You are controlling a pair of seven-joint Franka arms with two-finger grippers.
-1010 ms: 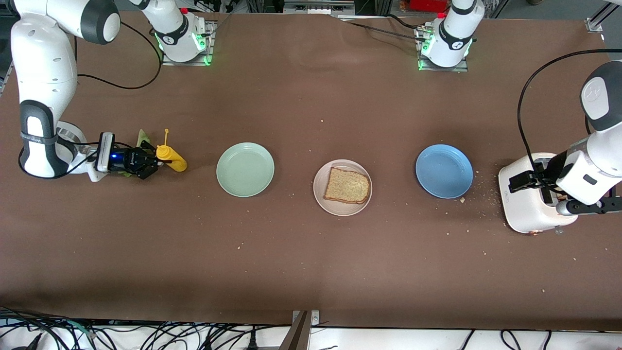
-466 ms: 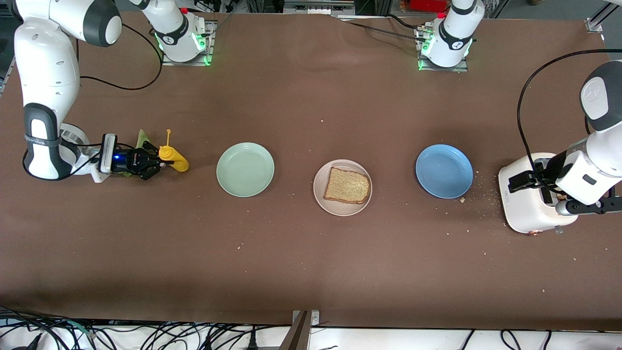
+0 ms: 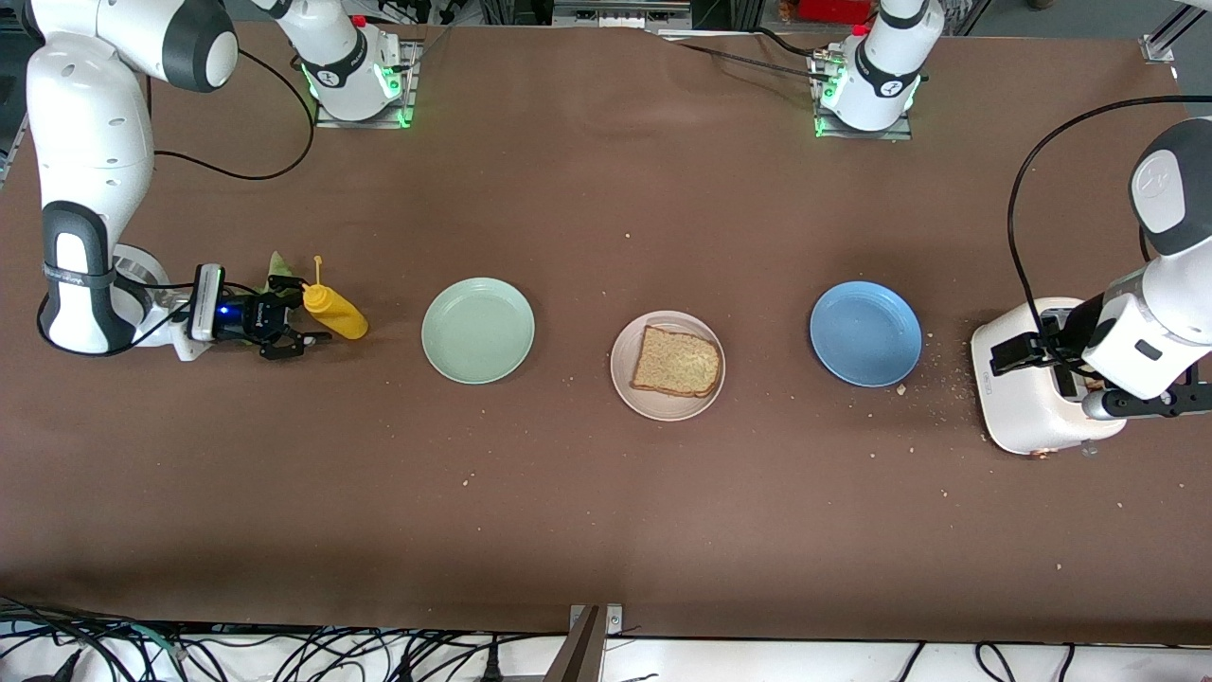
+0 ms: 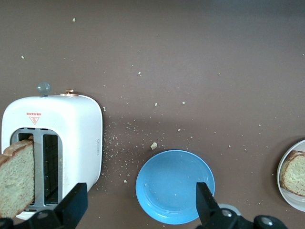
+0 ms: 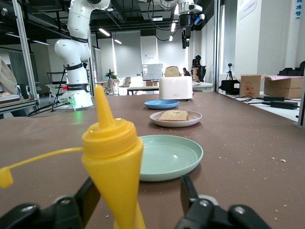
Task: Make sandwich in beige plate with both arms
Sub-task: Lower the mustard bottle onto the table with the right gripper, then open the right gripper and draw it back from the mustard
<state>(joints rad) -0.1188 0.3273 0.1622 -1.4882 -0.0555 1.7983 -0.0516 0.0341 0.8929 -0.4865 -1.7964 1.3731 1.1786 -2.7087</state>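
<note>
Yellow bottle [image 3: 333, 314] stands between open right gripper [image 3: 289, 322] fingers.

Right arm [image 3: 90, 180] reaching low along table at its own end, wrist lying level, right gripper [image 3: 284, 322] standing with fingers parted. Left arm [image 3: 1160, 284] hanging raised at its end, left gripper [image 4: 140, 210] pointing down, fingers spread wide.

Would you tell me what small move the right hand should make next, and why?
Probably draw the right hand back from the yellow sauce bottle: its fingers stand open either side of the upright bottle. The beige plate holds one bread slice, no lettuce, and a lettuce leaf lies beside that hand. The left hand waits open over the toaster.
</note>
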